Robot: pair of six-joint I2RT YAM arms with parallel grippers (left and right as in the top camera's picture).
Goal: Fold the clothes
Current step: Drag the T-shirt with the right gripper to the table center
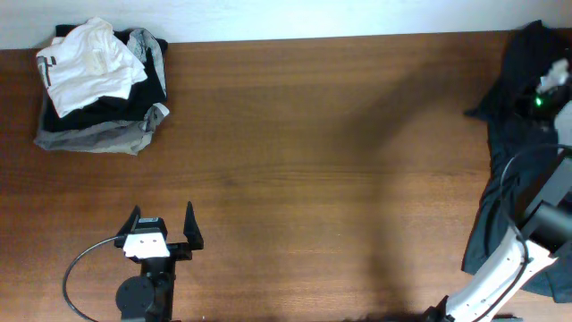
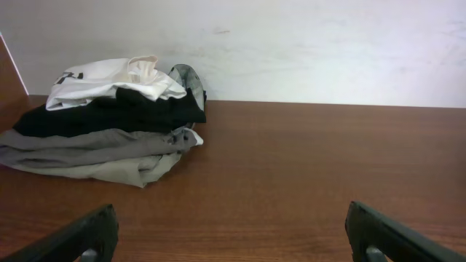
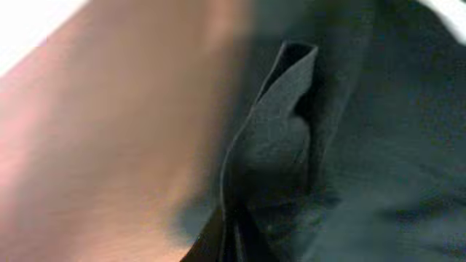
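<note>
The right gripper point(image 1: 542, 94), fingers pressed together, pinched a fold of the soft black T-shirt point(image 3: 364, 145); the left gripper point(image 1: 162, 215) stood with fingers spread wide.

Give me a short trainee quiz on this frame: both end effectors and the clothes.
1. True or false: the left end effector is gripping cloth.
2. Where on the table is the pile of clothes? A) far left corner B) centre C) near right edge
3. Fill in: the right end effector is shut on a fold of the black ____.

Key: 1 false, it is open over bare wood. 2 A. 3 shirt.
</note>
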